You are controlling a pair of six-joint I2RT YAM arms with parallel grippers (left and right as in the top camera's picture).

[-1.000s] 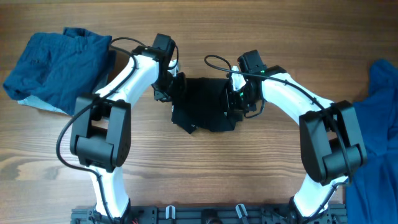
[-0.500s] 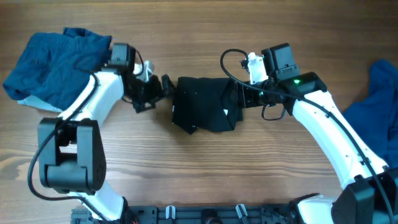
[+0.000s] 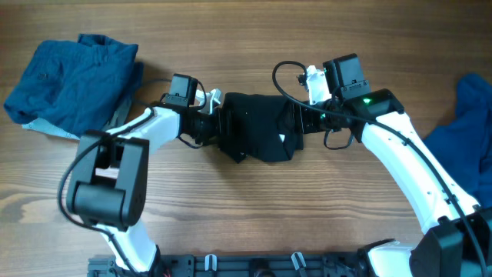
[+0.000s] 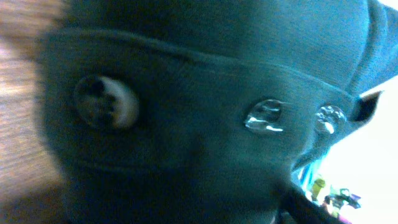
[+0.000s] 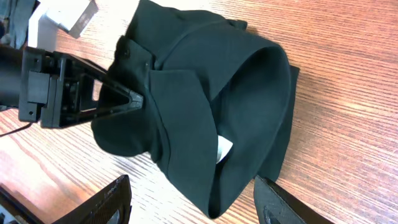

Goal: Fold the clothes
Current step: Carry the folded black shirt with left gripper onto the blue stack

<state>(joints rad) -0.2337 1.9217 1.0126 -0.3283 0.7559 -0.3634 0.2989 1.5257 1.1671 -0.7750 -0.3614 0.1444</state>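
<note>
From above, the black garment (image 3: pixel 257 135) lies folded into a compact shape in the middle of the wooden desk (image 3: pixel 254 46). The left arm comes up from the lower left and bends toward the middle. Its left end effector (image 3: pixel 211 123) is at the left edge of this garment. The right arm comes from the lower right and stretches over the desk, its wrist turned toward the cloth. The right end effector (image 3: pixel 296 127) is at the right edge. A teal-blue garment (image 3: pixel 73 81) lies crumpled at the far left, and a brighter blue garment (image 3: pixel 461 154) lies at the right border, both well apart from the black one.

In the left wrist view the dark cloth fills almost the whole picture, very close and blurred. A pale round button (image 4: pixel 106 102) and two shiny studs (image 4: pixel 264 116) sit on it. No finger shows here, so I cannot tell how the left end effector stands.

In the right wrist view the black garment (image 5: pixel 205 112) shows a small white label (image 5: pixel 224 148) inside its fold. The left end effector (image 5: pixel 134 96) points a black triangular finger at the cloth's left edge. The right end effector (image 5: pixel 191 182) stands wide, with its two fingers (image 5: pixel 109 199) far apart on either side of the garment's near edge.
</note>
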